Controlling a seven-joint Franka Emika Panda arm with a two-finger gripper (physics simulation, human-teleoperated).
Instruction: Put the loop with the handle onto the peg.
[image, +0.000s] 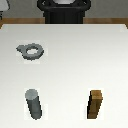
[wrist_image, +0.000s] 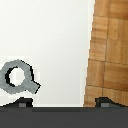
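Observation:
The loop with the handle (image: 30, 51) is a flat grey-green ring lying on the white table (image: 75, 55) at the exterior view's left, its stubby tab pointing toward the left. It also shows in the wrist view (wrist_image: 20, 77). The peg (image: 34, 103) is a dark grey upright cylinder with a lighter top, standing in front of the loop and apart from it. My gripper (wrist_image: 64, 103) shows only in the wrist view, as two dark fingertips (wrist_image: 22, 103) spread wide. It is open, empty, above the table and clear of the loop.
A brown wooden rectangular block (image: 95, 104) stands at the exterior view's right, level with the peg. The robot's dark base (image: 64, 10) is at the table's far edge. The wrist view shows the table edge and wooden floor (wrist_image: 110, 50) beyond it.

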